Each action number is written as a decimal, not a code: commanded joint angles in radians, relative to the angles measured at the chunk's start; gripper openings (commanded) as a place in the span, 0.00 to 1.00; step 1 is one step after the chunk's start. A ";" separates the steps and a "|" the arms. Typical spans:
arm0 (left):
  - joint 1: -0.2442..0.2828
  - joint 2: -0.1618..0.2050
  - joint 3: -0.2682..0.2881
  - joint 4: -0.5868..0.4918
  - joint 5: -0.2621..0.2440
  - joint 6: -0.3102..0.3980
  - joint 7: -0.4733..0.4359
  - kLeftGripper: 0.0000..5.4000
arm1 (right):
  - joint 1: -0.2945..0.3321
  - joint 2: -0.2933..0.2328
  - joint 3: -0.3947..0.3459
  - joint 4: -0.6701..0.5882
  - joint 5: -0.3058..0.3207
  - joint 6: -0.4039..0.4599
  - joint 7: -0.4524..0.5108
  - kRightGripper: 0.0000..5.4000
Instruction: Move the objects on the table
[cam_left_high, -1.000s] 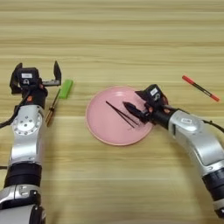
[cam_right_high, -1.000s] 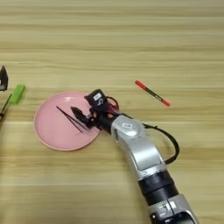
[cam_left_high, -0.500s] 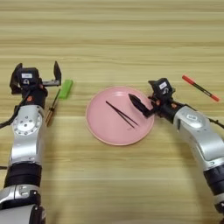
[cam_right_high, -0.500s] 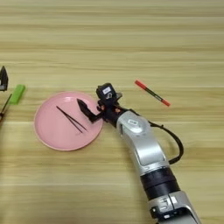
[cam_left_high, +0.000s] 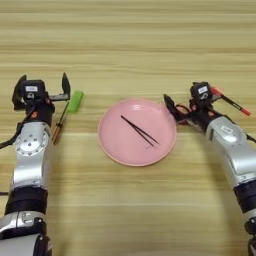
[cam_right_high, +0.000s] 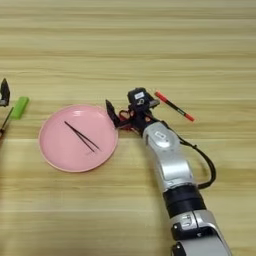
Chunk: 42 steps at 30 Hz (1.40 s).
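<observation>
Thin black tweezers lie loose across the middle of the round pink plate. My right gripper is at the plate's right rim, open and holding nothing. A thin black pen with red ends lies just right of that wrist. My left gripper stands open at the far left with nothing between its fingers. Next to it on the right lies a screwdriver with an amber-brown handle and a small green piece.
The light wooden table stretches wide behind everything. My right forearm runs from the bottom right up to the plate's rim. The left arm runs along the left edge.
My right gripper has pulled back to the right, from over the plate to its right rim, and the tweezers stay lying in the plate. The left arm has not moved.
</observation>
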 joint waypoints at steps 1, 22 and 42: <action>0.017 0.013 -0.005 0.011 0.009 -0.005 -0.012 1.00 | -0.047 -0.005 -0.072 0.043 0.000 -0.041 -0.081 0.99; 0.100 0.046 -0.025 0.016 -0.002 0.015 -0.099 1.00 | -0.105 -0.022 -0.215 0.161 0.015 -0.111 -0.229 0.99; 0.232 0.071 -0.074 -0.124 0.019 0.244 -0.168 1.00 | -0.109 -0.014 -0.217 0.156 0.027 -0.103 -0.244 0.99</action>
